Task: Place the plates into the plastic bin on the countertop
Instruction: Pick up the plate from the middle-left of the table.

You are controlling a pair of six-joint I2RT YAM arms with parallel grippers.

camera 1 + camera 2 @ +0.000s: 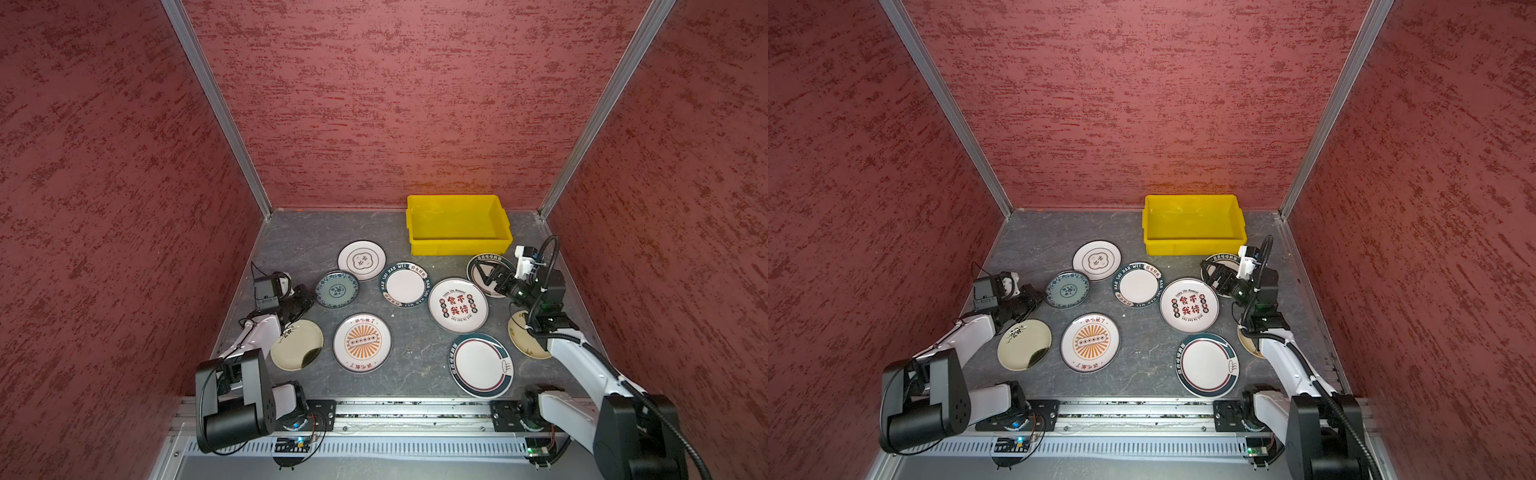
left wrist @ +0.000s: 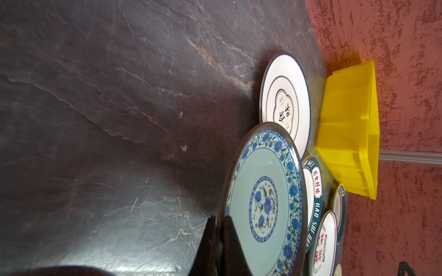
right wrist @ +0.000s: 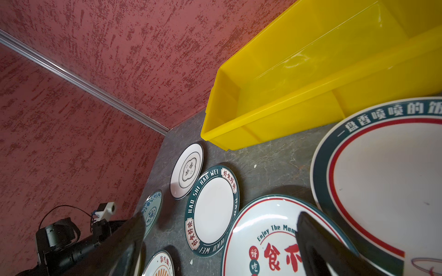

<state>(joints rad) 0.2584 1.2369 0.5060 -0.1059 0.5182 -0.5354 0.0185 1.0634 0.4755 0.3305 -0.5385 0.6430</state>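
Yellow grabs the eye first: the plastic bin sits at the back of the countertop, right of centre, against the red wall. Both top views take in the full spread, nine plates laid out across the countertop, all outside the bin.

Now the left wrist view gives what they cannot: the left gripper is pinched tight on the rim of the grey-green floral plate, one dark finger on either side of the edge. From above, that contact is lost against the black gripper body.

Over to the right wrist view: the right gripper stands spread wide with nothing between its fingers. In the top views it hovers over the teal-rimmed plate lying just in front of the bin.

The floral plate carries a blue flower band and a blue centre medallion on pale green, with a dark edge. It is held tilted above the left of the countertop, just beside the white emblem plate. The bin shows sloped walls, a rolled lip and a bare glossy floor.
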